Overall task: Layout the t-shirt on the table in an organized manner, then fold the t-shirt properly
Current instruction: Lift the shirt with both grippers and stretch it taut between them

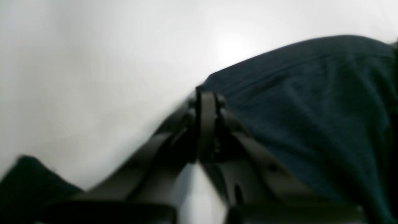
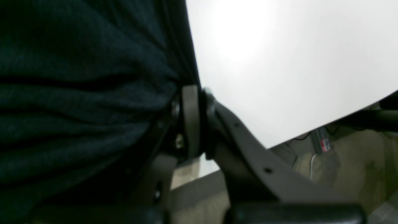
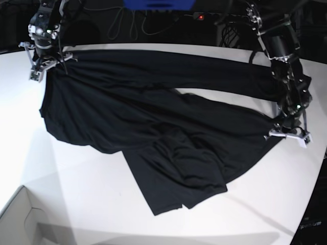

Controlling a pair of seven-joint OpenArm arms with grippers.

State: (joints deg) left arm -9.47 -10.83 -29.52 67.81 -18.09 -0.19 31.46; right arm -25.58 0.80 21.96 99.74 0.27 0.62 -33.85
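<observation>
T-shirt [image 3: 153, 127]: black, soft, spread crumpled across white table [image 3: 76, 194], long axis slanting from far corner on base view's left to near edge on its right; loose folded part trailing toward front. Right gripper [image 3: 43, 64]: jaws pinched tight on bunched fabric at far end, raised well off surface. Left gripper [image 3: 287, 133]: jaws closed on hem corner at opposite end, low beside table edge. Cloth strung between both; neither arm nearer to middle slack. Next move, as judged: outward pull along that axis.

A plain black t-shirt [image 3: 153, 127] on a plain white table [image 3: 76, 204].
</observation>
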